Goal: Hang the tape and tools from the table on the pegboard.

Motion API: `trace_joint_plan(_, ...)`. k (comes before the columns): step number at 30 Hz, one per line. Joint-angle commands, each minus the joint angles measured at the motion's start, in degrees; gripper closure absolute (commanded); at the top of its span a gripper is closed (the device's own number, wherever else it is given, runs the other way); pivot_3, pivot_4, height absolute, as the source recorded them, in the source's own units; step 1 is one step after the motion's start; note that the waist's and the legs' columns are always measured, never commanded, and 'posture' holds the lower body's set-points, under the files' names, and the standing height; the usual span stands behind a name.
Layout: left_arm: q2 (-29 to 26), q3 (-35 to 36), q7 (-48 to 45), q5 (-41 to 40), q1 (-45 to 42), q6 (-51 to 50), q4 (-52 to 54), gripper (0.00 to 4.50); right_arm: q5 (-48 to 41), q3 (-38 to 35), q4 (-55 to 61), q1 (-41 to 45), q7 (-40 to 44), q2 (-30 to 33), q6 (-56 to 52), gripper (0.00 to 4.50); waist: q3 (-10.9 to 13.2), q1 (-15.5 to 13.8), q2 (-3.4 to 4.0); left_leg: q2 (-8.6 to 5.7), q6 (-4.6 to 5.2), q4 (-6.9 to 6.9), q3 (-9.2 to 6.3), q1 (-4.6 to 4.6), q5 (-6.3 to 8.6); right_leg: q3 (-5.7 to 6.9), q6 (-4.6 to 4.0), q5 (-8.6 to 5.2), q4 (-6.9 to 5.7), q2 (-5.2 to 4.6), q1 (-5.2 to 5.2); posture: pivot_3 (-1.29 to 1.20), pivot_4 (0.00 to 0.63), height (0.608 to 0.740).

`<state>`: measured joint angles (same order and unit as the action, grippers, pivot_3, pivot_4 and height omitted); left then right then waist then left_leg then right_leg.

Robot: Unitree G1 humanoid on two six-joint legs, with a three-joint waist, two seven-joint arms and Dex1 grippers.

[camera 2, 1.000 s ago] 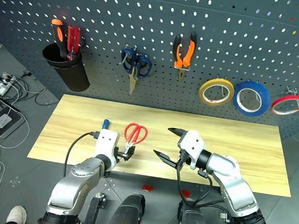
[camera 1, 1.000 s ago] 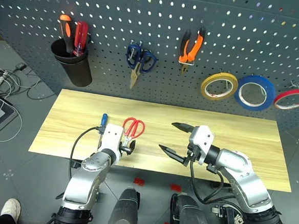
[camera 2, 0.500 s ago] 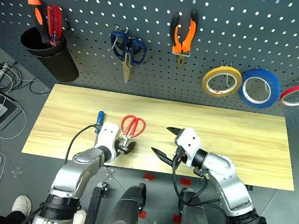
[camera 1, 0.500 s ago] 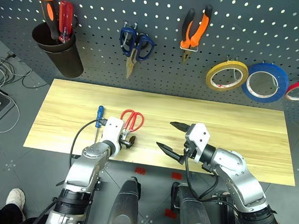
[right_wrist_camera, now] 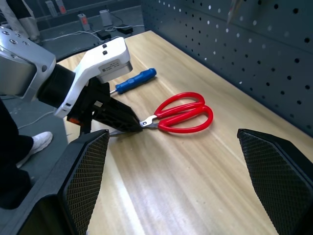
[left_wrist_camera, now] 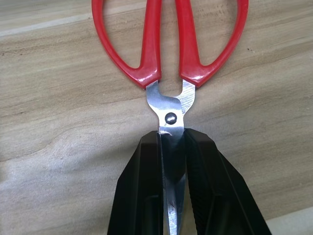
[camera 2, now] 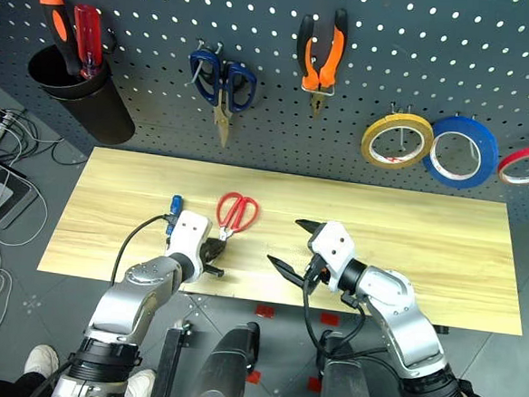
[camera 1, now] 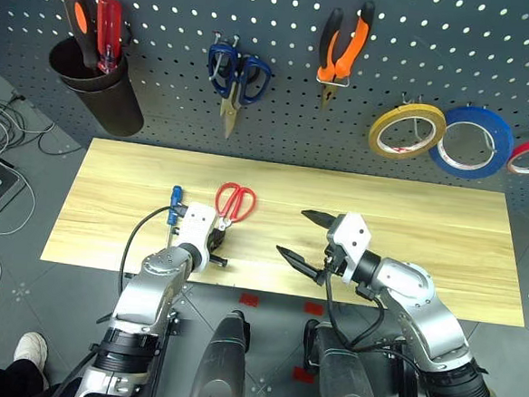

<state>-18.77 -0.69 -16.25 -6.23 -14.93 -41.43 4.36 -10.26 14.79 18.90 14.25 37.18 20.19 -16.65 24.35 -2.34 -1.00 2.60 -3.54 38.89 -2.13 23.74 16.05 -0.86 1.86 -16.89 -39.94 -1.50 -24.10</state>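
Long tabletop (camera 1: pixel 443 247) of light yellowish wood, grain running lengthwise. Two things lie on it, both toward its left half: red-handled scissors (camera 1: pixel 234 199), flat, blades pointing at the near edge, and just beside them on the left a slim blue-handled screwdriver (camera 1: pixel 175 198), also flat.

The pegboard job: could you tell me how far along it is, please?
Done: the yellow tape and pliers hang on the pegboard. In hand: the left gripper is shut on the red scissors' blades on the table. Left: hanging them, then the blue screwdriver.
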Motion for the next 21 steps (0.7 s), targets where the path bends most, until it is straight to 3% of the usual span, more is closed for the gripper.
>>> trace_joint_plan(1, -0.47, -1.71, -1.27, 0.83, 0.69, 0.70, -1.95, 4.15, -0.25, -0.37, 0.46, -0.11, 0.08, -0.49, 1.84, 0.00, 0.00, 0.00, 0.00, 0.00, -0.06, -0.01, -0.01, 0.00, -0.03, 0.01, 0.00, 0.00, 0.00, -0.01, 0.00, 0.10, 0.456, 0.740)
trace_joint_plan(12, -6.25, -8.54, -3.34, 8.00, 4.29, 11.31, 9.28, 4.15, -3.32, -4.97, 1.91, -0.25, -0.24, -1.03, 2.95, 0.00, -0.34, 0.15, -0.20, 0.04, -0.59, -0.13, -0.12, 0.18, -0.32, 0.17, 0.01, 0.01, 0.15, -0.14, -0.09, 0.12, 0.325, 0.740)
trace_joint_plan(16, -10.91, -10.93, -0.41, 16.60, 8.75, 23.49, 13.20, 4.15, -6.35, -7.28, 4.96, -1.29, 0.09, -1.00, 2.32, 0.00, -1.27, 0.07, -0.28, 0.03, -0.70, -0.20, -0.14, 0.23, -0.39, 0.28, 0.00, 0.01, 0.24, -0.35, -0.09, 0.13, 0.277, 0.740)
trace_joint_plan(21, -12.84, -8.03, 5.48, 22.66, 13.78, 34.92, 15.14, 4.15, -12.76, -11.21, 9.47, -2.62, -1.65, -1.80, -1.17, 0.00, -3.98, -0.40, -0.37, -0.06, -0.88, -0.84, -0.04, 0.22, -0.49, 0.46, 0.00, 0.03, 0.82, -0.51, -0.07, 0.15, 0.235, 0.740)
